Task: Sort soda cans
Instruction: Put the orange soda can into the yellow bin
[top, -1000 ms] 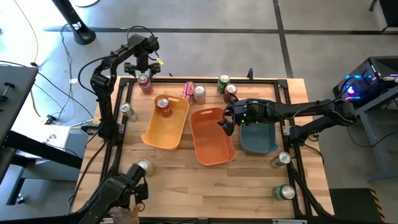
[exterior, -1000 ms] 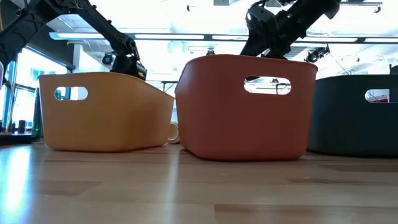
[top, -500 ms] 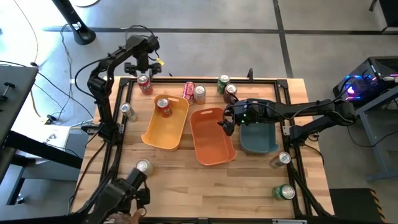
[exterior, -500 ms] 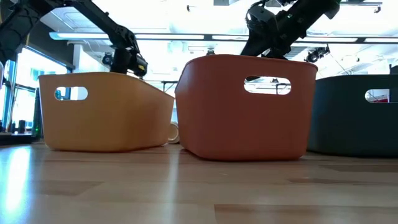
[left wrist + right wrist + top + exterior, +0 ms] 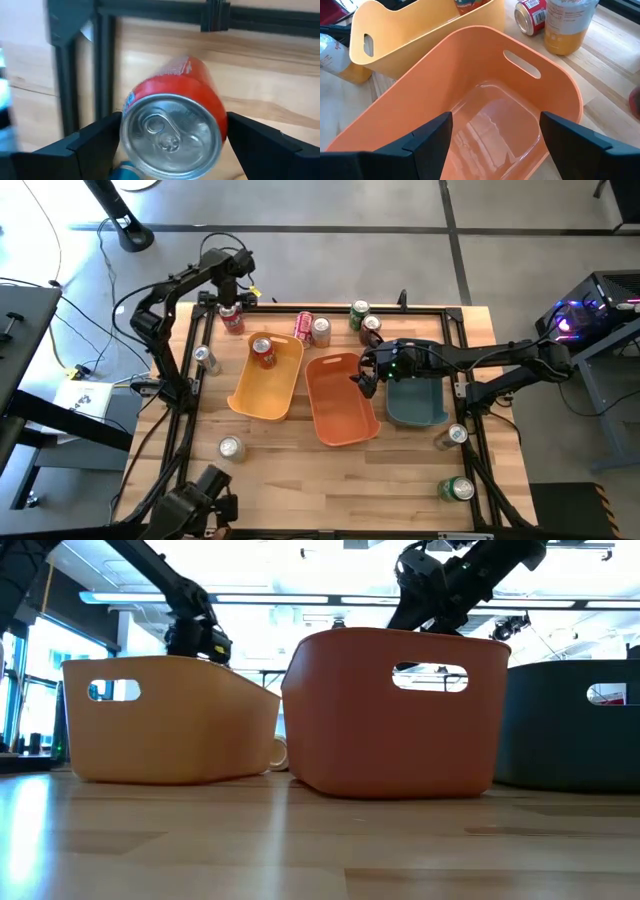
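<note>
One red can [image 5: 263, 351] lies in the yellow bin [image 5: 262, 394]; the other cans remain outside. Left gripper [image 5: 230, 302], upper left, straddles a red can [image 5: 172, 122], unclamped. Right gripper [image 5: 364, 370] hangs spread, empty, over the orange bin [image 5: 343, 420].

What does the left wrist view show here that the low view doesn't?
Only the left wrist view shows the red soda can between the left gripper's open fingers, beside the black frame rail. Only the low view shows the yellow bin, orange bin, teal bin and right arm. Both show the wooden table and the left gripper.
</note>
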